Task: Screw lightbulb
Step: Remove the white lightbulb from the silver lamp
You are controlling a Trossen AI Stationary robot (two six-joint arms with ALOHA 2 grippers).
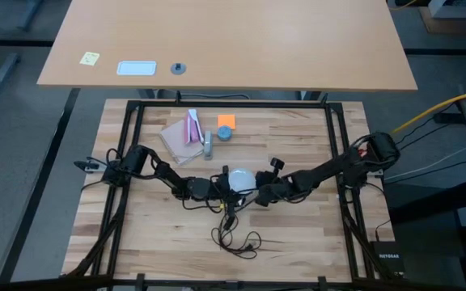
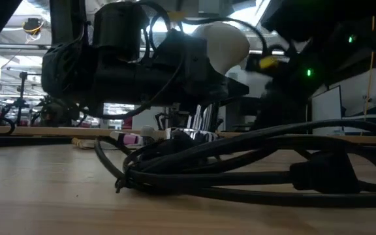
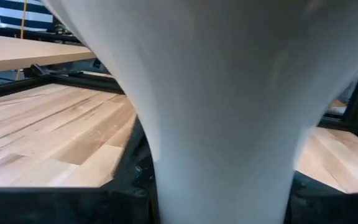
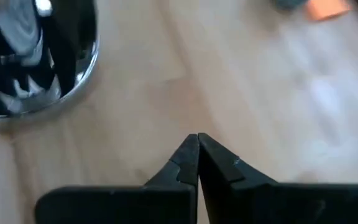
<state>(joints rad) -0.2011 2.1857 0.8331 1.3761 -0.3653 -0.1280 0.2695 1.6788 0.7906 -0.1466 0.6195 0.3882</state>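
Note:
The frosted white lightbulb (image 1: 242, 179) is at the table's middle. In the low view (image 2: 224, 42) its globe stands above the table, and it fills the left wrist view (image 3: 216, 74). My left gripper (image 1: 217, 187) comes from the left and is shut on it. My right gripper (image 1: 259, 196) comes from the right, low beside the bulb. It is shut and empty over bare wood (image 4: 197, 142). The silver socket (image 4: 39, 62) shows just beyond it. The socket's black cord (image 1: 235, 236) lies coiled toward the near edge and also shows in the low view (image 2: 240, 171). My left gripper pinches the bulb's tapering neck (image 3: 222, 177) between its two fingers, one on each side. The fingers come about level from the table's left. The bulb is lifted clear of the table, its globe pointing away from the gripper and somewhat upward.
An orange block (image 1: 226, 121), a small blue-grey round piece (image 1: 225, 133), a pink-and-clear packet (image 1: 186, 131) and a grey stapler (image 1: 207, 144) lie at the far middle. A black frame (image 1: 336, 145) borders the work area. Bare wood lies at the near left and right.

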